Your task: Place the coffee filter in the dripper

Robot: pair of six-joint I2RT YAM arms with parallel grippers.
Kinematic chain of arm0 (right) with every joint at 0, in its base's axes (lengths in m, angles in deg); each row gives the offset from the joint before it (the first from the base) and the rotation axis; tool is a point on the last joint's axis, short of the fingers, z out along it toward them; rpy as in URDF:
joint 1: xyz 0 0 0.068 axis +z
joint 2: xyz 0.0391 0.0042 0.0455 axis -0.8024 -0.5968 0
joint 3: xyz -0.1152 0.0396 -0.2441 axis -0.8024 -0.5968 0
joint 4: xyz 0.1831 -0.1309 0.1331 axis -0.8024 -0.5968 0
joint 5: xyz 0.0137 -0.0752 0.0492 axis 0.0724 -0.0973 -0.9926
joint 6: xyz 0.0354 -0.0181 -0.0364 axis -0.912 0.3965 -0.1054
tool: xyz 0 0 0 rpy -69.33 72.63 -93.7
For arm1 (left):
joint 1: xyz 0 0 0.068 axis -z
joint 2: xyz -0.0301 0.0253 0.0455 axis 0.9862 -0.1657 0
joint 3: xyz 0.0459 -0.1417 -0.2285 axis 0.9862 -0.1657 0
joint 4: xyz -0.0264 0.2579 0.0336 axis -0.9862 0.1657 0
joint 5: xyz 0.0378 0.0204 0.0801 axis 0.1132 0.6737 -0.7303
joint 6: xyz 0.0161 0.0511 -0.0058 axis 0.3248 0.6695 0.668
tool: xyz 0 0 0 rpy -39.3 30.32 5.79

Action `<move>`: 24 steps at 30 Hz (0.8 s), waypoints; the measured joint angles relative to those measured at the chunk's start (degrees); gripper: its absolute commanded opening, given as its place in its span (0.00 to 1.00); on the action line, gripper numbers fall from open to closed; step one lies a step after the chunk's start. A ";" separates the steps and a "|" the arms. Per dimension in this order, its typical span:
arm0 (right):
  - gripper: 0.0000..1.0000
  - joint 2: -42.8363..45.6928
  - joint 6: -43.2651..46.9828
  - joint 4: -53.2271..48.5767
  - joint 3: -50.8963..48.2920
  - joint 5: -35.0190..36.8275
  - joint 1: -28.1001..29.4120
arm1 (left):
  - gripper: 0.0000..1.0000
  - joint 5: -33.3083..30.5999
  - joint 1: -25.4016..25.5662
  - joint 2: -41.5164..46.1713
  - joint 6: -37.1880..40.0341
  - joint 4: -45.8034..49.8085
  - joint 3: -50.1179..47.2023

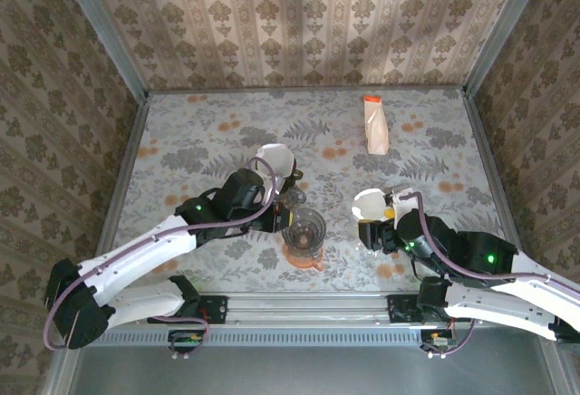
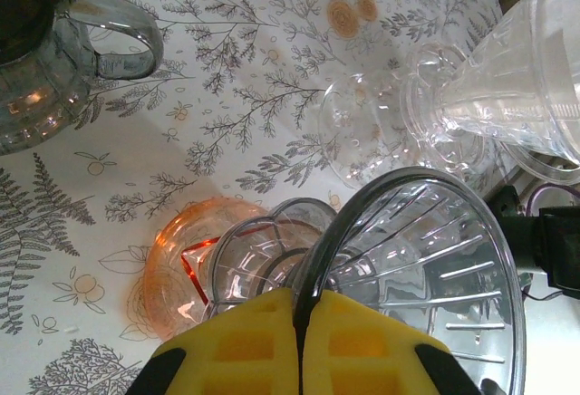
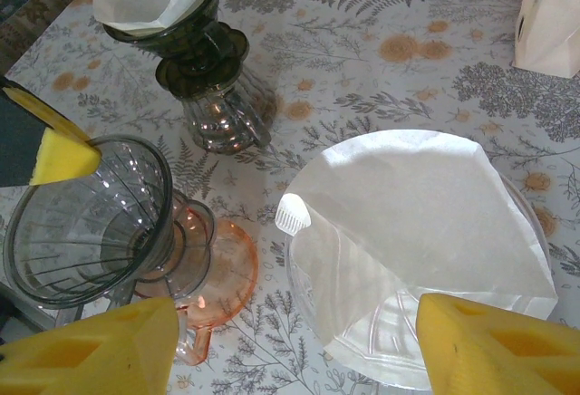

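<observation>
Around dripper (image 1: pixel 304 229), floral tabletop (image 1: pixel 208 132), wallpapered walls (image 1: pixel 299 14)

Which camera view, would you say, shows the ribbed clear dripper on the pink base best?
Right wrist: the dripper appears almost whole, rim to pink base. Left wrist crops it behind the left hand; top external shows it small.

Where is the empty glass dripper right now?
In the top view the empty dripper sits midway across the table, toward its near edge, over an orange dish, its rim pinched by the left gripper.
</observation>
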 measured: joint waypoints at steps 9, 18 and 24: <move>0.71 0.00 -0.02 0.00 0.00 0.00 0.00 | 0.10 0.28 0.00 0.15 -0.76 -1.16 -1.60; 0.72 0.00 -0.09 0.00 0.00 0.00 0.00 | 0.56 -0.09 0.00 2.43 -2.21 -1.38 -2.23; 0.73 -0.02 -0.17 0.02 0.00 -0.02 0.00 | 1.00 -1.44 -0.52 5.33 -1.95 0.22 -0.35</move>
